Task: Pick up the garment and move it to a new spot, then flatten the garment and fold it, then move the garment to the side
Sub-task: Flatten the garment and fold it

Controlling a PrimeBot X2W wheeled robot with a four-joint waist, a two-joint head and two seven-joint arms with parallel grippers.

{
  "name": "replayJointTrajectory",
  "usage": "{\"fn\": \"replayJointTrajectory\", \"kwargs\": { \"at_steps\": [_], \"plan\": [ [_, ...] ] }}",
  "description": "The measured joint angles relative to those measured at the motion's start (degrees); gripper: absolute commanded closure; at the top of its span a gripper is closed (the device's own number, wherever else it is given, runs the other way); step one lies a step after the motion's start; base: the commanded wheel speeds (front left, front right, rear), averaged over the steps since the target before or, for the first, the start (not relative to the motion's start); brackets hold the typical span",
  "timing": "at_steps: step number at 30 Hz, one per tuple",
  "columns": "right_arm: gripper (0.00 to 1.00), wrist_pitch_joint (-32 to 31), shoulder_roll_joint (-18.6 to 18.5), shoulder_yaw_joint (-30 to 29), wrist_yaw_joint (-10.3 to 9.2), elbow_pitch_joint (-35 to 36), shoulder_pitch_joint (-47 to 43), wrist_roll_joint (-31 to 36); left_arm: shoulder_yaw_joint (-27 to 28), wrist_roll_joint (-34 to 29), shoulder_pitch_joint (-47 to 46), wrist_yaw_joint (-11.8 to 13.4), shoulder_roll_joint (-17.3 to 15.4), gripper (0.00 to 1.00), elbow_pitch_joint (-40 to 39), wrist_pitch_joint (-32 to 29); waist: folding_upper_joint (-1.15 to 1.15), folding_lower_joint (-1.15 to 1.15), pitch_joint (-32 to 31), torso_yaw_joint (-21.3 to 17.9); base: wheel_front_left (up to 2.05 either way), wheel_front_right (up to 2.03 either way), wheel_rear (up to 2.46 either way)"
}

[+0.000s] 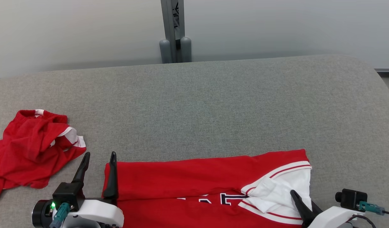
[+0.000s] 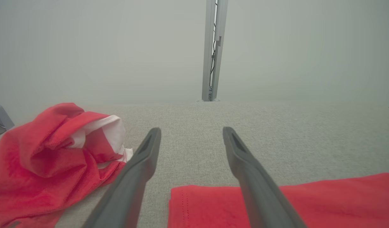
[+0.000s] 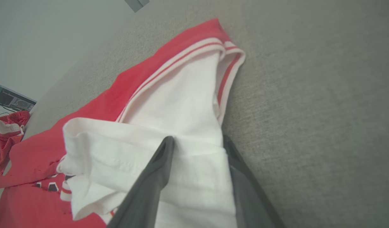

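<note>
The garment (image 1: 188,180), a red jersey with white trim and dark lettering, lies folded in a long band along the near edge of the grey padded table (image 1: 213,104). Its white sleeve (image 1: 277,190) is bunched at the right end. My right gripper (image 1: 303,199) is open and straddles that sleeve (image 3: 181,104); one finger lies on the white cloth and the other runs along its edge, with my right gripper (image 3: 197,139) low on the cloth. My left gripper (image 1: 99,154) is open at the garment's left end (image 2: 340,196), its right finger over the red edge, nothing held in my left gripper (image 2: 191,129).
A second red and white garment (image 1: 33,148) lies crumpled at the table's left, close to my left gripper, and shows as a heap (image 2: 48,152) in the left wrist view. A grey post (image 1: 175,41) stands behind the table's far edge. The table's far right corner is rounded.
</note>
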State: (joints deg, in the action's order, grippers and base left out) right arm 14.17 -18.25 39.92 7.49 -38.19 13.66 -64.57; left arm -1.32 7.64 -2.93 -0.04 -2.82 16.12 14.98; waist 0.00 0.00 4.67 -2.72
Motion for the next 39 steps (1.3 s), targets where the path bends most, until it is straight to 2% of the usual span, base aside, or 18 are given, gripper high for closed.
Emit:
{"fn": "replayJointTrajectory", "kwargs": {
  "at_steps": [6,14,22,29,39],
  "plan": [
    [1.00,0.25,-0.59,2.86,0.00,-0.04,1.13,-2.08,-0.31,0.00,-0.85,-0.14,0.01,0.00,0.22,0.00,0.00,0.00,0.41,0.53,0.00,0.00,0.00],
    [1.00,0.56,-2.46,3.28,0.01,-1.11,3.45,-3.58,-0.21,0.00,-0.81,-0.18,0.00,0.00,0.64,0.00,0.00,0.00,0.26,0.20,0.00,0.00,0.00],
    [1.00,0.67,-8.57,3.24,0.01,-3.91,6.85,-5.65,-0.70,0.01,-0.83,-0.40,0.01,0.00,1.01,0.00,0.00,0.00,0.18,-0.18,0.00,0.00,0.00],
    [1.00,-0.12,-15.27,3.86,0.01,-10.40,11.26,-5.83,-1.21,0.01,-1.03,-0.49,0.00,0.00,1.29,0.00,0.00,0.00,0.40,-0.07,0.00,0.00,0.00],
    [1.00,-3.30,-16.05,6.47,0.00,-8.57,14.05,-7.92,-1.88,0.79,-1.29,-0.13,0.02,0.00,1.32,0.00,0.00,0.00,0.24,-0.23,0.00,0.00,0.00]
  ]
}}
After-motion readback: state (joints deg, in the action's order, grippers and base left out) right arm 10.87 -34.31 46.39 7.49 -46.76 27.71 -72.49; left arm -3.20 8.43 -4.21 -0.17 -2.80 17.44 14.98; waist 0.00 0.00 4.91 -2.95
